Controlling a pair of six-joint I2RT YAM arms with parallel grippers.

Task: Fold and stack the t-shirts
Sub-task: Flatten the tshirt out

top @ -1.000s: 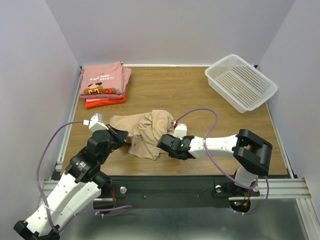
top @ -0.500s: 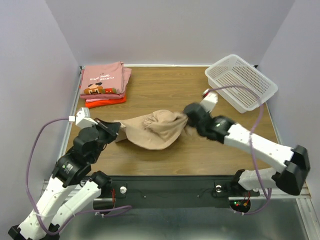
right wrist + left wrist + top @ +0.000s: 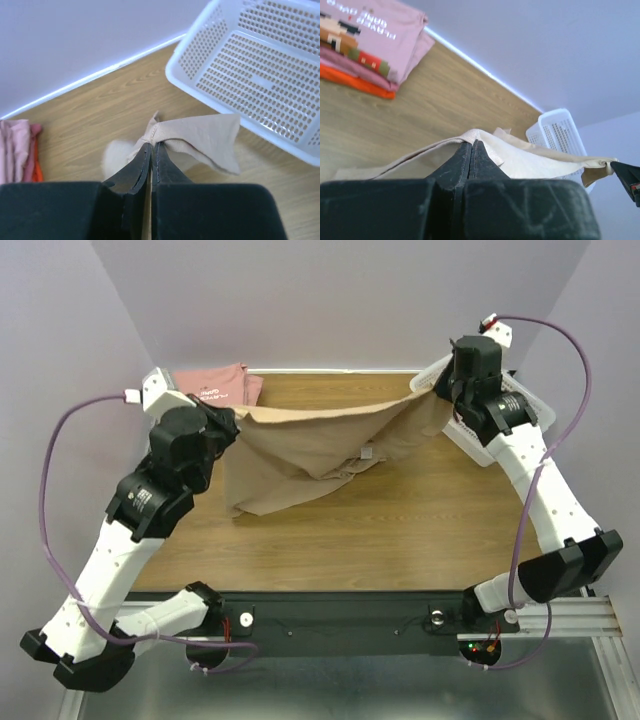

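Tan t-shirt (image 3: 300, 455), soft, creased, sagging

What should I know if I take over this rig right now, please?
Left gripper: shut on one edge of the plain tan cloth t-shirt.
Right gripper: shut on its opposite edge.
The shirt hangs stretched between them over the wooden table, unfolded.
Done: folded pink printed t-shirts lie stacked on a red-orange one at the far left corner.
To do: lay the tan shirt flat, fold it, add it to that stack.
The white perforated plastic basket sits far right.
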